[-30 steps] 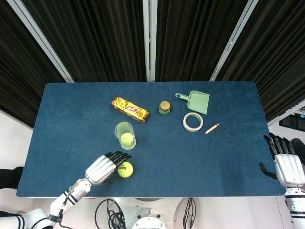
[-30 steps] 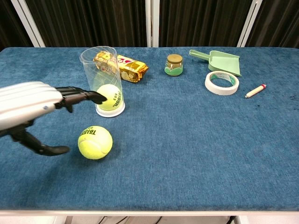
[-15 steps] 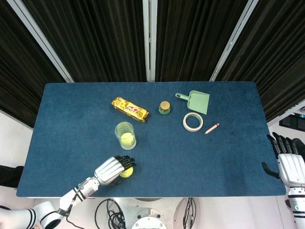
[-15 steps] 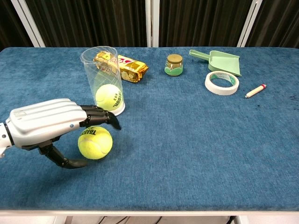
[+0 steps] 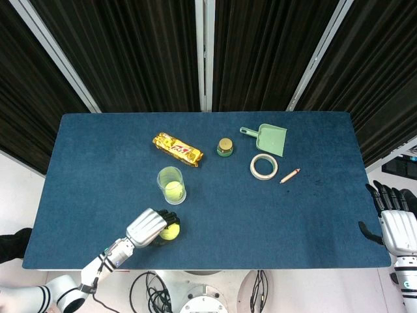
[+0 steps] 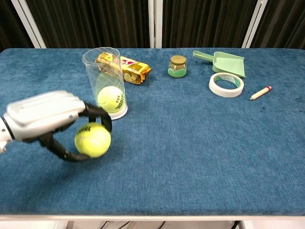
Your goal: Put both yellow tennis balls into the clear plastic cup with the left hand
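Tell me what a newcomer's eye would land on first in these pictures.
First, the silver left hand at the near left of the blue table, its dark fingers wrapped around a yellow tennis ball. Just behind it stands the clear plastic cup, upright, with a second yellow tennis ball already at its bottom. Further back, a gold snack wrapper lies behind the cup.

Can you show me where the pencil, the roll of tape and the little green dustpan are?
pencil [image 6: 260,92], chest view, middle of its shaft.
roll of tape [image 6: 216,87], chest view, left side of the white ring.
green dustpan [image 6: 231,65], chest view, flat pan part.
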You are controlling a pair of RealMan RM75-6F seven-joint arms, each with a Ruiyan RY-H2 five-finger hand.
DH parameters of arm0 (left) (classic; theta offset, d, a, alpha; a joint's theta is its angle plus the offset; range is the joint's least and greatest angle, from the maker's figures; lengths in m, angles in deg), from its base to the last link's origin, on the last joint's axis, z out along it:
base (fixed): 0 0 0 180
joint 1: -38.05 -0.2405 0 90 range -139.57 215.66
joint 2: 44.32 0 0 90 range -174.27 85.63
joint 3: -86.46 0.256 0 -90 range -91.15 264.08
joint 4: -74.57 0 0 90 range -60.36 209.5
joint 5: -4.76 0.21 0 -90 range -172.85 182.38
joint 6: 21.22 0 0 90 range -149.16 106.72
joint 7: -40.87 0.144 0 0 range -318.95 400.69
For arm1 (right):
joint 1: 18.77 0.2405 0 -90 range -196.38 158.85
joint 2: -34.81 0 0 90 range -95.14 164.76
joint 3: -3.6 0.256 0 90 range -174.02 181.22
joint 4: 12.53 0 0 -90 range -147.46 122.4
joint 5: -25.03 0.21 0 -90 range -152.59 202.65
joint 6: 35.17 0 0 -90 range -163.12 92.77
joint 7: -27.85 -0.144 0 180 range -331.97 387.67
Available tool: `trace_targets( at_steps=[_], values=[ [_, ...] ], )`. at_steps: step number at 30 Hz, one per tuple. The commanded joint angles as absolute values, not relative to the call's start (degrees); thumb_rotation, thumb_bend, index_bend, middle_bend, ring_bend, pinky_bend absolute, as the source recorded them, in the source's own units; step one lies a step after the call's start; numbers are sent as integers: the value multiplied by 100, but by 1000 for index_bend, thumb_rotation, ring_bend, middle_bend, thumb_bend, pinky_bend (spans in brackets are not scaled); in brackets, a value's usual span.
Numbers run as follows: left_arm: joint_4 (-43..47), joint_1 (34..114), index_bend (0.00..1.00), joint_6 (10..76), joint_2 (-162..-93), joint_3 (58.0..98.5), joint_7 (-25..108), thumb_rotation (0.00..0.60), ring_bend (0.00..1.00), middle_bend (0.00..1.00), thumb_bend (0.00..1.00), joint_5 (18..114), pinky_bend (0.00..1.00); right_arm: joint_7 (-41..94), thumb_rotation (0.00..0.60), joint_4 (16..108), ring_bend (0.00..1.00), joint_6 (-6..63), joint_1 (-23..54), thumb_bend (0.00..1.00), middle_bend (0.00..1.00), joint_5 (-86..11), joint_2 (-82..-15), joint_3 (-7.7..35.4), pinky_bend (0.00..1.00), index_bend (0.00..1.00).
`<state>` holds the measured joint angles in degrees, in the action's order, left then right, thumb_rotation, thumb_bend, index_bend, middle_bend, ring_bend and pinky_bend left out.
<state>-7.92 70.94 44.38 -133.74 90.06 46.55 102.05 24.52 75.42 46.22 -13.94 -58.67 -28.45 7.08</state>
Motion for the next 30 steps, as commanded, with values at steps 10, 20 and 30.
trace_targets(
  at_steps=[10,20,30],
  values=[
    [-2350,7121,632,5107,-11707,7994,4949,600,582,620,255,9781,785,2483,600,7553,0,4626,-1410,244,0,-5847,-2838,704,0,0],
    [-2147,7506,637,4669,-11798,7532,4387,600,581,625,255,9178,788,2563,600,7613,0,4664,-1405,245,0,-5904,-2844,702,0,0],
    [-1443,7794,621,4388,-12457,7513,4212,600,566,613,255,8989,782,2551,600,7629,0,4599,-1383,245,0,-5860,-2825,710,0,0]
  ],
)
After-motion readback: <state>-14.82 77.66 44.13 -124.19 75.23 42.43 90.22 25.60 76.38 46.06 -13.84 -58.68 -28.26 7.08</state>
